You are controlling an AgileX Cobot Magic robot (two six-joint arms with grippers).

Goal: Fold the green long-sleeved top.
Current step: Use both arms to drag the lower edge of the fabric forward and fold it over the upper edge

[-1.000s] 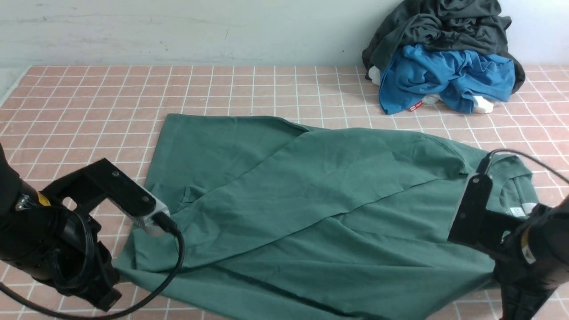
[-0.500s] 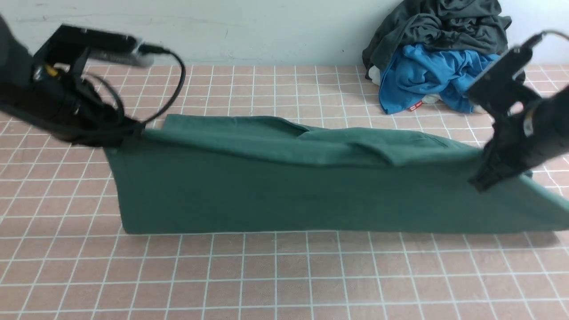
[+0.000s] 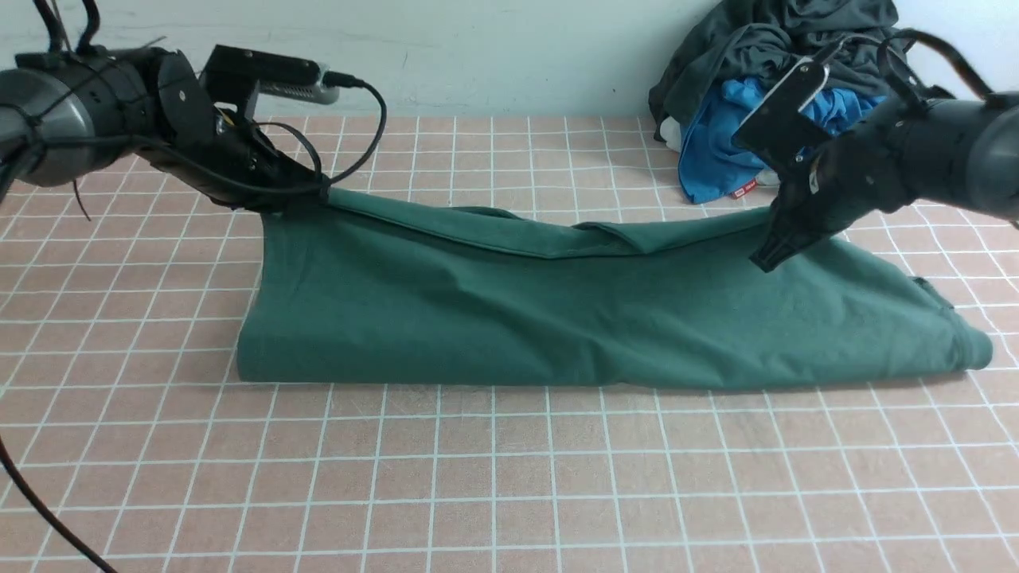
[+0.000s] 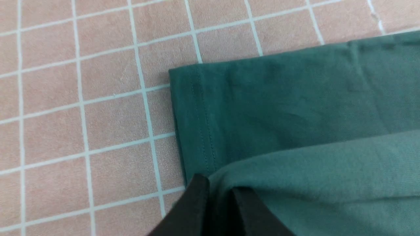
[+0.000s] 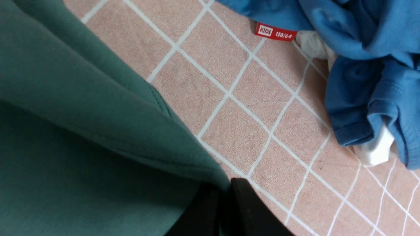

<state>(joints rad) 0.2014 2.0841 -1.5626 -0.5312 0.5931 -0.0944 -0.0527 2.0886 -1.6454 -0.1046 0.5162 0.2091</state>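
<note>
Open pink tiled surface with pale lines (image 3: pixel 493 485) lay nearest. Beyond, the dark-green cotton long-sleeved top (image 3: pixel 557 310) spanned the middle, its far edge pinched by the black left gripper (image 3: pixel 306 199) and black right gripper (image 3: pixel 768 239). Bright-blue cloth (image 3: pixel 716 151) lay beyond.

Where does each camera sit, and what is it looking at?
Front: between the arms, facing forward over the green top; both arms show, with their grippers.
Left wrist: on the left arm, facing its gripper's dark fingertips and the green cloth.
Right wrist: on the right arm, facing its fingertips, green cloth and blue garment.
Front and right wrist share the red tag.
</note>
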